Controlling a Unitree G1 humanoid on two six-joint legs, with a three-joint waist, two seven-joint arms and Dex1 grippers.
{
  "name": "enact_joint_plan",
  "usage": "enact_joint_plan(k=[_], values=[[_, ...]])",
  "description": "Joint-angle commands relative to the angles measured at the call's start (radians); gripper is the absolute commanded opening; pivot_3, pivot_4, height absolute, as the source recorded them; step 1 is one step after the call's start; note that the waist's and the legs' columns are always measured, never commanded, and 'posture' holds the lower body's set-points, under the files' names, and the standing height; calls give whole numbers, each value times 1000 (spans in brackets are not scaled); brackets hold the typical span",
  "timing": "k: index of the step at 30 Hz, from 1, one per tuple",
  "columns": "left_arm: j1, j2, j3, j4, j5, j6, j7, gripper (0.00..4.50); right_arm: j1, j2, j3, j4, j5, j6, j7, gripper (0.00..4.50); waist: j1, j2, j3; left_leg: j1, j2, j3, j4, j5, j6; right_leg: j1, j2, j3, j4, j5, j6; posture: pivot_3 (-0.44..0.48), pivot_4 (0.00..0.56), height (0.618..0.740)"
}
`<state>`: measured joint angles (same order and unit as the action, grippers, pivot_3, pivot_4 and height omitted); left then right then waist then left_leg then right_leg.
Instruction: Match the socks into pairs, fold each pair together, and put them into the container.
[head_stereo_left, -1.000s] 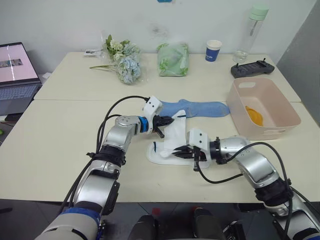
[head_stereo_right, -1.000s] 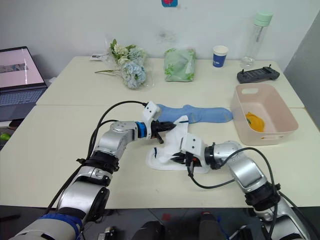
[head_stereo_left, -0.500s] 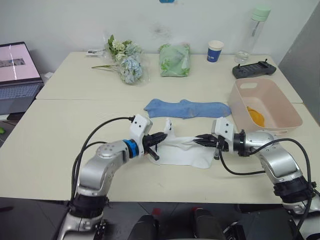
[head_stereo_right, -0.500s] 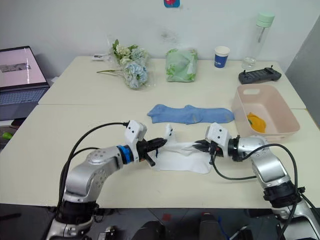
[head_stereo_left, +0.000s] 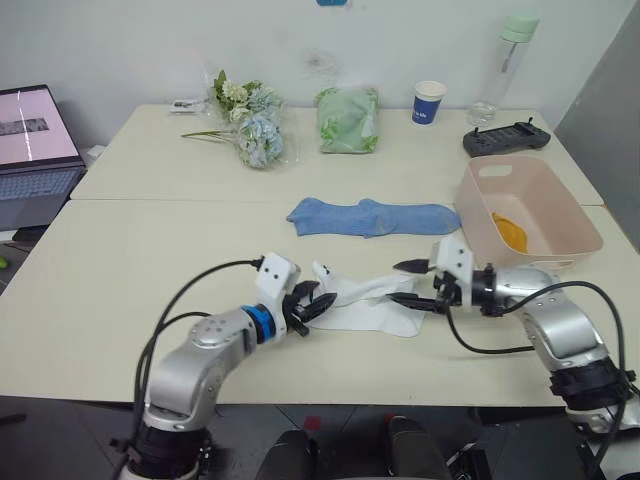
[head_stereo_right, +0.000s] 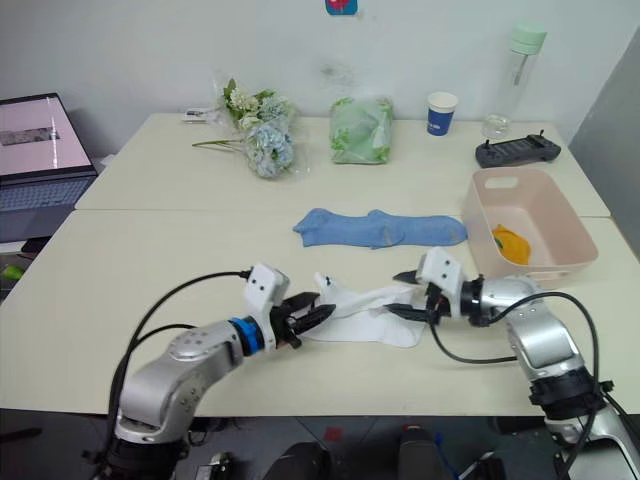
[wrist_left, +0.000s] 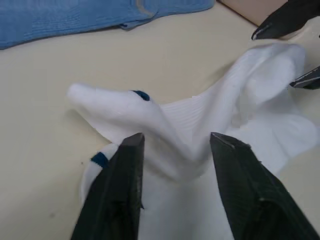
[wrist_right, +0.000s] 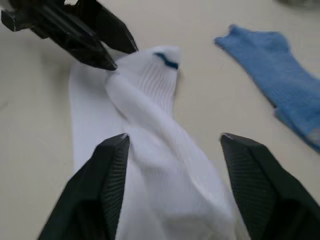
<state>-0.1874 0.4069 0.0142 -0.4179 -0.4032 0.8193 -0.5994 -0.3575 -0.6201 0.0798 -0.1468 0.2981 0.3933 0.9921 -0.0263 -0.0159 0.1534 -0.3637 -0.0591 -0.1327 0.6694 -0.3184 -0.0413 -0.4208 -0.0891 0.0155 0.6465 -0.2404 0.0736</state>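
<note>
Between both spread grippers, ribbed white socks (head_stereo_left: 370, 300) lie rumpled.

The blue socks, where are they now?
The blue socks lie flat mid-table, just beyond the white socks, to the left of the pink tub.

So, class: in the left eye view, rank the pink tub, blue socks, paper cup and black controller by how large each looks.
1. Tub
2. Blue socks
3. Controller
4. Cup
The controller and cup sit farther back, so they look smaller than they are.
</note>
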Motion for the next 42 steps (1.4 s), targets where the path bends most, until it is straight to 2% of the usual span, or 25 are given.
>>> enact_joint_plan(k=[1,3,9,14,20,23,26,34,36,37,40,42], values=[[-55,71,111,68,-39,-65,-60,3432,58,-1,-141,-121,150,175,-72,4254,1,0,0,0,0,0,0,0,0,0,0,0,0,0,0,0,150,740],[-102,107,135,145,-49,-96,-97,4051,116,-26,-170,-165,169,228,-88,4304,2,0,0,0,0,0,-1,0,0,0,0,0,-1,0,0,0,150,740],[-257,141,94,393,-7,-225,-187,4051,209,-47,-169,-273,173,357,-197,4304,2,0,0,0,-1,0,0,0,0,1,0,0,-1,0,0,0,150,740],[-355,95,-9,551,31,-304,-264,4051,214,15,-137,-337,176,440,-306,4304,-2,0,0,0,-1,0,-1,0,0,0,0,0,0,0,0,0,150,740],[-342,99,-111,580,73,-343,-357,4051,190,24,-70,-342,138,472,-357,4304,-5,0,0,0,-1,0,-1,0,0,0,0,0,0,0,0,0,150,740],[-342,88,-133,607,109,-382,-348,3453,169,44,-61,-324,143,458,-367,4304,-5,0,0,0,-1,0,-1,0,0,0,0,0,0,0,0,0,150,740],[-343,81,-127,606,105,-391,-354,2562,161,37,-62,-321,161,460,-349,3682,-4,0,0,0,-1,0,-1,0,0,0,0,0,0,0,0,0,150,740],[-328,90,-108,582,99,-386,-357,59,164,-5,-56,-268,144,414,-308,878,-4,0,0,0,-1,0,-1,0,0,0,0,0,0,0,0,0,150,740],[-322,92,-102,572,97,-384,-353,0,165,-10,-73,-258,142,408,-318,220,-5,0,0,0,-1,0,-1,0,0,0,0,0,0,0,0,0,150,740],[-320,92,-99,566,95,-382,-351,0,166,-12,-83,-253,142,407,-323,59,-5,0,0,0,-1,0,-1,0,0,0,0,0,0,0,0,0,150,740],[-317,90,-91,557,94,-380,-344,0,169,-13,-103,-246,150,416,-333,59,-4,0,0,0,-1,0,-1,0,0,0,0,0,0,0,0,0,150,740],[-319,88,-88,555,98,-380,-334,0,174,-11,-115,-248,174,435,-324,456,-4,0,0,0,-1,0,-1,0,0,0,0,0,0,0,0,0,150,740]])
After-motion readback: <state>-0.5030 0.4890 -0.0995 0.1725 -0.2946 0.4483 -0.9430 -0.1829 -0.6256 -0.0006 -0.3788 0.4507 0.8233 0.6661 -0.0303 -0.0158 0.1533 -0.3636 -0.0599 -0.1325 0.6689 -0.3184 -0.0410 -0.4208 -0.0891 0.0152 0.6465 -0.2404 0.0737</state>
